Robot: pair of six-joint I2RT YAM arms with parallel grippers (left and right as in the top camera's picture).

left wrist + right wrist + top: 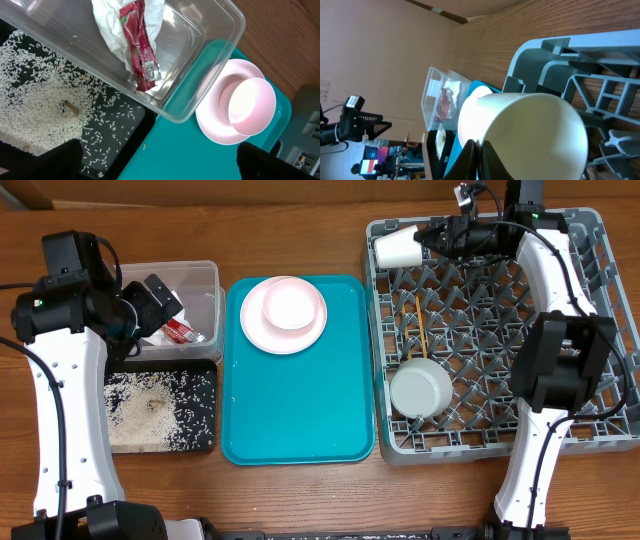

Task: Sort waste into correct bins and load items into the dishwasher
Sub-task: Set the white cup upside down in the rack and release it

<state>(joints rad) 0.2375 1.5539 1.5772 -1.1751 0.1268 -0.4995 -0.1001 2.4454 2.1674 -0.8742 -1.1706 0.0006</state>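
Overhead, the right end effector (425, 238) is pinched shut on the rim of the small white cup (396, 248). The cup appears tipped on its side at the far left corner of the dish rack (595, 240), close against the lattice wall; whether it rests on the pegs or hangs above them I cannot tell. A grip on the thin rim alone could let the cup pivot or slip. If released this near the wall, it could roll over the edge onto the worktop (300, 230) or settle sideways instead of mouth down. The left end effector (160, 300) hovers wide open and empty over the clear tub (205, 275), which holds the napkin (107, 20) and sauce packet (140, 50). A careless swing could clip the tub wall or jog the black tray (205, 410) and scatter the rice (150, 405). On the teal tray (300, 410), a pink bowl (290, 305) sits on the pink plate (260, 330). Lifting the plate first would likely tip the bowl off.
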